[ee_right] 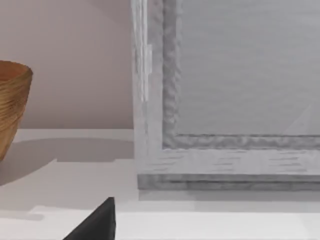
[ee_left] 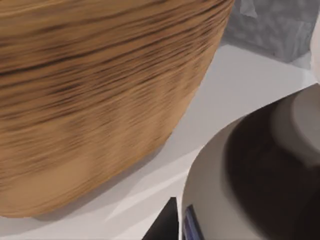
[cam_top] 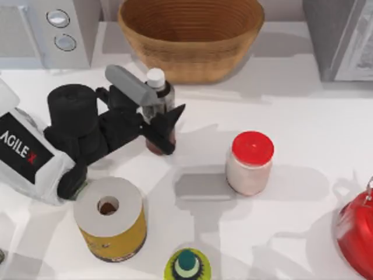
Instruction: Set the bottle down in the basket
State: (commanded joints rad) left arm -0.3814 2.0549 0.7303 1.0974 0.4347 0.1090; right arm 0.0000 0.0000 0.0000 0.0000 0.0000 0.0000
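Near the back of the table (cam_top: 303,134), just in front of the basket (cam_top: 191,35), the bottle (cam_top: 158,111) is held upright by the left gripper (cam_top: 158,123). The dark fingers (cam_top: 170,119) are closed around the bottle's brown body, below its white cap. The bottle is outside the basket, close to its woven wall (ee_left: 95,100). A red-lidded white jar (cam_top: 250,162) is seen to the right, well apart. The right gripper's state cannot be told.
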